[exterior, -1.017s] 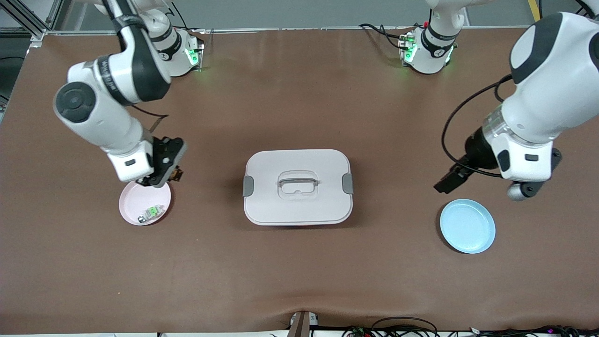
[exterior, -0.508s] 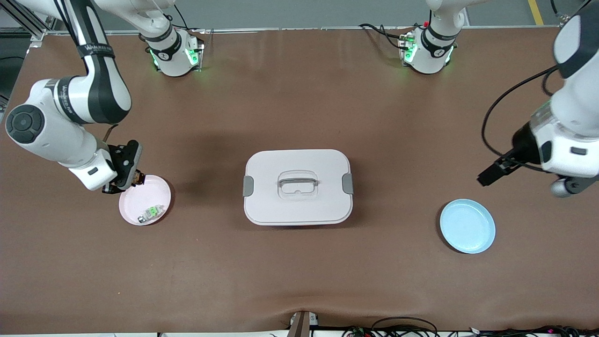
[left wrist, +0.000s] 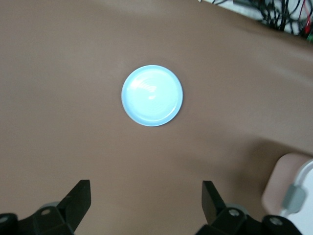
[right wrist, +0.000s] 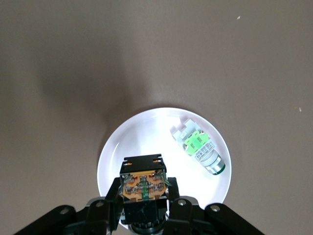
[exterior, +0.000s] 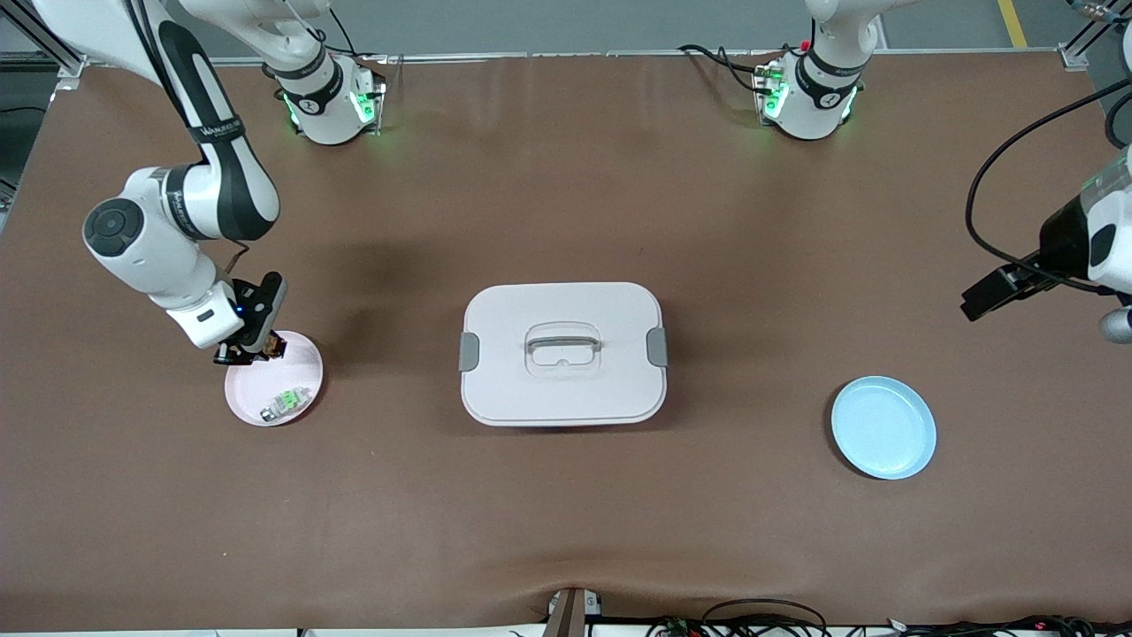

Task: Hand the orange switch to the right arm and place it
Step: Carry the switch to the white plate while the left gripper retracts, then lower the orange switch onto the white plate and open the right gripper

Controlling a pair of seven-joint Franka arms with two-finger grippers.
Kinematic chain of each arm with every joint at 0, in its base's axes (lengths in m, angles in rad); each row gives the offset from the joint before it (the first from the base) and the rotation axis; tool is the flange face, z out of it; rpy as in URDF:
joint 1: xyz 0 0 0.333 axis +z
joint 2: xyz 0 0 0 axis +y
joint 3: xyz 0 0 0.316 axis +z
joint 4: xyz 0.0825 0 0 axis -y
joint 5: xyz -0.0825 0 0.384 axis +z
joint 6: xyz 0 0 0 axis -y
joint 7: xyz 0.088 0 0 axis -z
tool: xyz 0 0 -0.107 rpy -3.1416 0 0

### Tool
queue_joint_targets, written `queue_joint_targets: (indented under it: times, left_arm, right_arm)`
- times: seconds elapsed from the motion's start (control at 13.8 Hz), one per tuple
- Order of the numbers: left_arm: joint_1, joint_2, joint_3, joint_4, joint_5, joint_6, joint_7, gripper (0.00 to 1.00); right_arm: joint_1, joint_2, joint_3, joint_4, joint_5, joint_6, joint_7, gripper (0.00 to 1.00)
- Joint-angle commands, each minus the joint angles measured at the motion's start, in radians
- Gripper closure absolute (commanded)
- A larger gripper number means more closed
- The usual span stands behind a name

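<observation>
My right gripper [exterior: 263, 348] is shut on the orange switch [exterior: 273, 347], a small black block with an orange middle. It holds the switch just over the rim of the pink plate [exterior: 305, 367]. In the right wrist view the switch [right wrist: 144, 182] sits between the fingers over the plate [right wrist: 146, 134]. My left gripper [exterior: 989, 299] is open and empty, up over bare table at the left arm's end. In the left wrist view its fingers [left wrist: 80, 196] stand wide apart, with the blue plate [left wrist: 152, 95] below.
A green-and-silver part [exterior: 285, 402] lies on the pink plate and also shows in the right wrist view [right wrist: 199, 147]. A lidded white box [exterior: 562, 354] stands mid-table. The blue plate [exterior: 883, 427] lies toward the left arm's end, with nothing on it.
My right gripper swung with the switch toward its end of the table, then came back a little over the pink plate's rim. My left arm drew away from the blue plate toward the table's end.
</observation>
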Motion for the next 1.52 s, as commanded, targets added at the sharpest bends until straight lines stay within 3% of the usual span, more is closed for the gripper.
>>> queue_joint_targets:
  times: [0.0, 0.15, 0.29, 0.58, 0.94, 1.31, 1.38, 1.45]
  left_arm:
    - [-0.133, -0.098, 0.193, -0.093, -0.095, -0.012, 0.148, 0.0]
    - [-0.207, -0.148, 0.31, -0.136, -0.14, -0.014, 0.236, 0.0]
    - [-0.246, -0.183, 0.35, -0.172, -0.143, -0.029, 0.264, 0.0]
    - [-0.263, -0.241, 0.351, -0.228, -0.148, -0.038, 0.264, 0.0]
    - [-0.309, -0.309, 0.357, -0.303, -0.149, -0.054, 0.267, 0.0]
    - [-0.307, -0.326, 0.363, -0.303, -0.151, -0.074, 0.351, 0.0]
    - [-0.307, -0.327, 0.361, -0.303, -0.151, -0.074, 0.351, 0.0]
    - [-0.309, -0.327, 0.358, -0.303, -0.151, -0.074, 0.351, 0.0]
  right_arm:
    - [-0.057, 0.045, 0.016, -0.001, -0.042, 0.06, -0.011, 1.0]
    - [-0.068, 0.086, 0.016, 0.001, -0.044, 0.104, -0.011, 1.0]
    - [-0.083, 0.123, 0.016, 0.002, -0.044, 0.148, -0.011, 1.0]
    - [-0.088, 0.184, 0.016, 0.005, -0.045, 0.236, -0.011, 1.0]
    - [-0.074, 0.22, 0.016, 0.014, -0.05, 0.236, -0.007, 1.0]
    - [-0.079, 0.25, 0.016, 0.034, -0.05, 0.232, -0.001, 1.0]
    - [-0.091, 0.254, 0.018, 0.047, -0.048, 0.224, -0.004, 0.15]
    - [-0.096, 0.254, 0.018, 0.054, -0.047, 0.222, -0.004, 0.0]
